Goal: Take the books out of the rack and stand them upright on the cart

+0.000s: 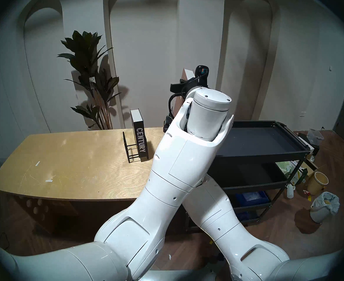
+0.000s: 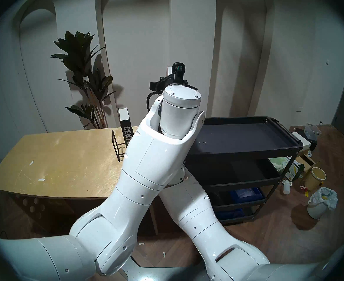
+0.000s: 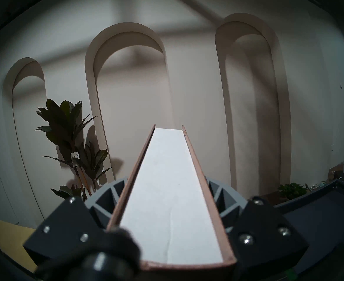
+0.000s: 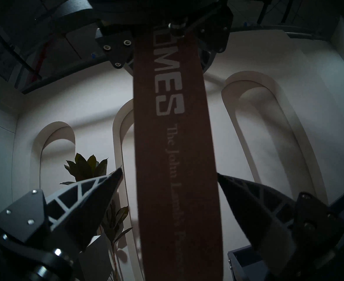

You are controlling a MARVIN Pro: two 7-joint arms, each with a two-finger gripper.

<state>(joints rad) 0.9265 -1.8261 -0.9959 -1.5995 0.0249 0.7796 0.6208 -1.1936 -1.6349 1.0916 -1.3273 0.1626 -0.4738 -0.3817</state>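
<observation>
While the black book (image 1: 140, 135) lettered "CENTURY" stands upright in the wire rack (image 1: 131, 149) on the tabletop (image 1: 69, 165), the brown book (image 3: 171, 203) is up in the air, pinched by the left gripper (image 3: 167, 219). In the left wrist view you look straight along its white page edge, with the brown covers on either side and the jaws pressed against those covers, so they're closed down to the book's thickness. The right gripper (image 4: 168, 180) sits lower and looks up at the spine (image 4: 173, 173), where you can read "MES" and some smaller lettering running down it. Its jaws are spread wide, one tip on each side of the spine with a clear gap on both sides, so it isn't holding anything. From the head views the two white arms cross in front of the camera and hide most of the brown book; only a sliver of it (image 1: 186, 74) pokes up behind the left wrist. The cart (image 1: 268, 152) stands just to the right of the tabletop, and the part of its top tray you can see has no books on it. A tall plant (image 1: 90, 77) stands against the wall behind the tabletop.
</observation>
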